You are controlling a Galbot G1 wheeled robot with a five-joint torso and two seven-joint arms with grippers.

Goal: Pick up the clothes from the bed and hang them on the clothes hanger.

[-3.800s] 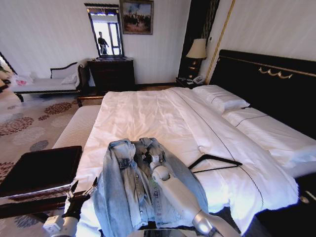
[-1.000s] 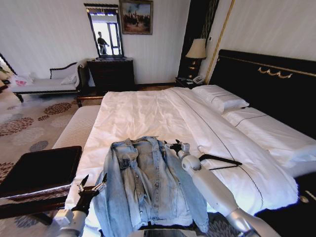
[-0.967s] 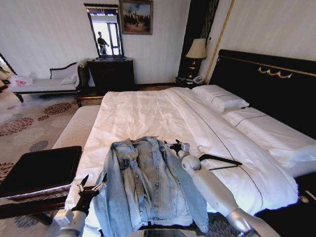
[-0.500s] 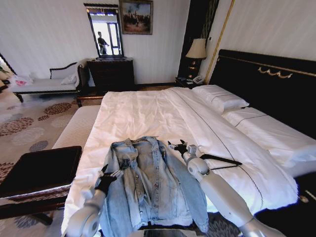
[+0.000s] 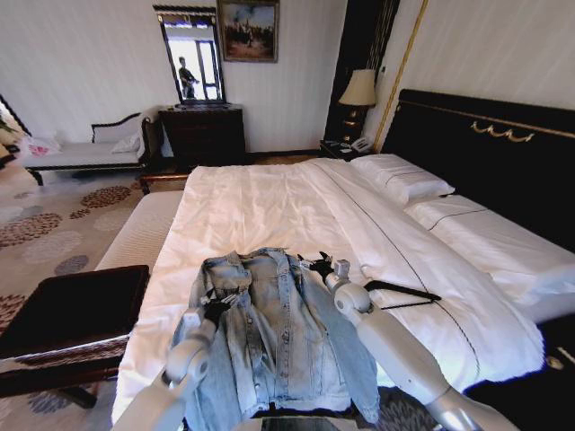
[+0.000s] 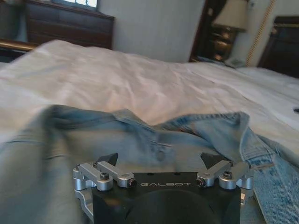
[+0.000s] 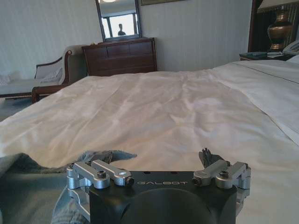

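The jacket (image 5: 269, 337) lay spread flat, front up, at the near long edge of the bed (image 5: 269, 202), its collar toward the far side and its hem hanging over that edge. The hanger (image 5: 400, 294) lay on the sheet just beside the jacket's right sleeve, nearer the headboard side, not yet inside the garment.

The change was on the left. A second earlier the left gripper (image 5: 218, 307) had hung off the bed's left edge, clear of the cloth; half a second back it had reached the left sleeve, and at this moment it stood over the jacket's left chest pocket, jaws spread and holding nothing. The right gripper (image 5: 320, 266) had shifted only slightly, sitting at the right shoulder by the collar, likewise open and empty. I judged that both arms had closed in on the shoulders for a two-handed lift, with the grasp not yet made.

The left wrist view gave what the head view could not: its fingers (image 6: 108, 164) parted wide with denim directly beneath and the collar (image 6: 140, 130) just ahead, though contact with the cloth was hard to make out. The right wrist view showed its fingers (image 7: 100, 169) apart too, with only a corner of denim (image 7: 110, 155) under one side and bare sheet beyond
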